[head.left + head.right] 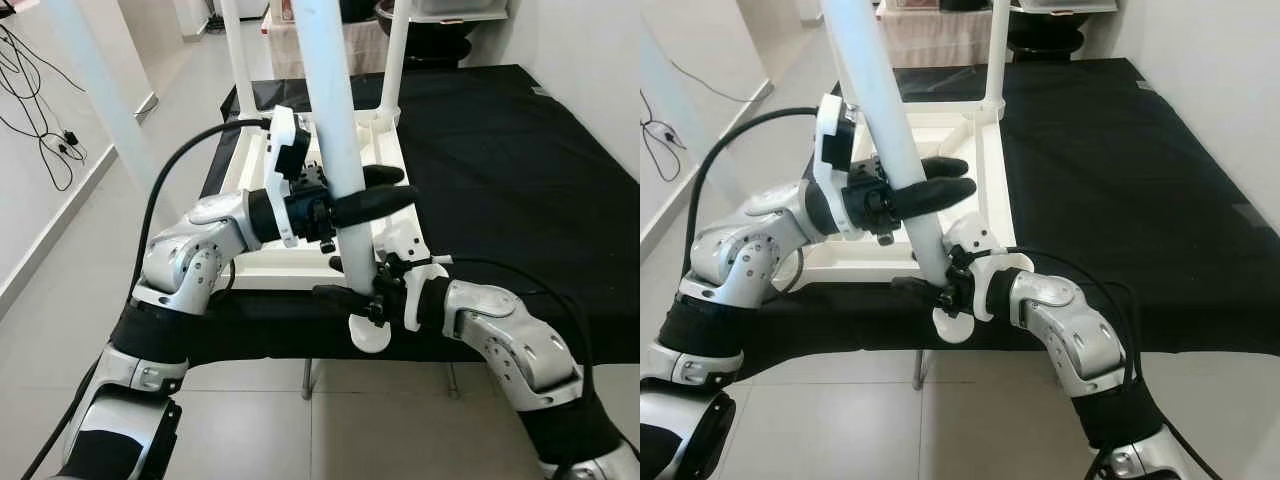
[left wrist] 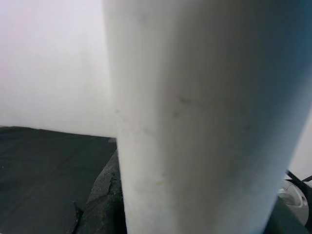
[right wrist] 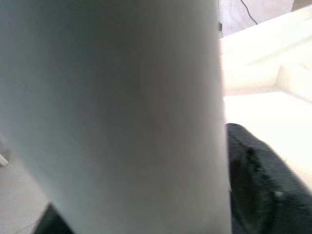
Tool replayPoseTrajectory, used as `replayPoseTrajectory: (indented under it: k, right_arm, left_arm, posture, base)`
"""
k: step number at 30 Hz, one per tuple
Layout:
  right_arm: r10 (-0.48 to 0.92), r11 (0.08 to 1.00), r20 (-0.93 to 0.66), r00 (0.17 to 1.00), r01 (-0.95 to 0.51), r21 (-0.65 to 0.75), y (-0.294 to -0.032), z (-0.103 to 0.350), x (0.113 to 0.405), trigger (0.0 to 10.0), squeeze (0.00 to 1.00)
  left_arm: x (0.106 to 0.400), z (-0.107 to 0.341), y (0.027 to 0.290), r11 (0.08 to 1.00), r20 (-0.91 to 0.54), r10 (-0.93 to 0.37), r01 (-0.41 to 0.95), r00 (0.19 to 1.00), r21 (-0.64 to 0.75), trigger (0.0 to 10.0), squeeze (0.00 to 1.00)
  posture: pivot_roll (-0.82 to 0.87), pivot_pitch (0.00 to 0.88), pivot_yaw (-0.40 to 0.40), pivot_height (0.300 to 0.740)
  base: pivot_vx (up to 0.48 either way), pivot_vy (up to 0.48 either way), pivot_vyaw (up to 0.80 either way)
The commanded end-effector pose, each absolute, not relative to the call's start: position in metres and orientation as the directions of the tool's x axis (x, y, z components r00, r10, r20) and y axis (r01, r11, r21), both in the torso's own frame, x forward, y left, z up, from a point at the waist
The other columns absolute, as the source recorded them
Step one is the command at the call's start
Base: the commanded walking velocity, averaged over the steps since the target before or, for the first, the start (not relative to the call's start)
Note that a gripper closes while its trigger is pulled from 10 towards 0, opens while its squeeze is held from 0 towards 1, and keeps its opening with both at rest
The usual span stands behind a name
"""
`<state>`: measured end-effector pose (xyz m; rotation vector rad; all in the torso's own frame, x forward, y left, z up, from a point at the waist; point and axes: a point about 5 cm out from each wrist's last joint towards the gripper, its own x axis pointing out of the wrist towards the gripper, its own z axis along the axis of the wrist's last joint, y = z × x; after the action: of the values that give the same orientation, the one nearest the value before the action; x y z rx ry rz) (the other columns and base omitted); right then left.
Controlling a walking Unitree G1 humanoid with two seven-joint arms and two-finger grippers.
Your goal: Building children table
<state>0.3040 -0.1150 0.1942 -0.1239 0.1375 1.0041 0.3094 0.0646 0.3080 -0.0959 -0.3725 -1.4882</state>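
Both grippers clamp one white table leg (image 1: 335, 120), held near upright over the near corner of the upturned white tabletop (image 1: 262, 262) on the black-covered bench (image 1: 500, 150). The left gripper (image 1: 385, 190) grips mid-shaft; the right gripper (image 1: 345, 292) grips just above the flared foot (image 1: 368, 335). The foot seems to hang past the bench edge — though the corner socket is hidden. If either grip slackens, the leg could tilt and miss its seat — or knock the other standing legs (image 1: 396, 55).
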Motion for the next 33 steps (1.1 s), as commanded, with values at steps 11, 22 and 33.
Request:
replayPoseTrajectory:
  k: [11,22,33]
  right_arm:
    - [0.826,0.518,-0.269,0.496,-0.855,0.014,-0.09,0.171,0.302,1.6,0.0]
    - [0.8,0.579,-0.218,0.559,-0.815,0.031,-0.084,0.174,0.311,0.0,0.0]
    - [0.81,0.582,-0.086,0.58,-0.813,-0.001,-0.079,0.187,0.312,0.0,0.0]
  left_arm:
    - [0.294,0.324,0.045,-0.043,0.321,-0.939,0.965,-0.127,0.257,0.0,0.0]
    - [0.294,0.325,0.044,-0.039,0.332,-0.935,0.966,-0.126,0.257,0.0,0.0]
    - [0.304,0.336,0.051,0.064,0.454,-0.891,0.981,-0.028,0.185,10.0,0.75]
  posture:
    - [-0.1,0.097,0.027,0.74]
    - [-0.09,0.102,0.029,0.74]
    - [-0.09,0.104,0.038,0.74]
  base:
    - [0.0,0.0,0.0]
    - [0.0,0.0,0.0]
    - [0.0,0.0,0.0]
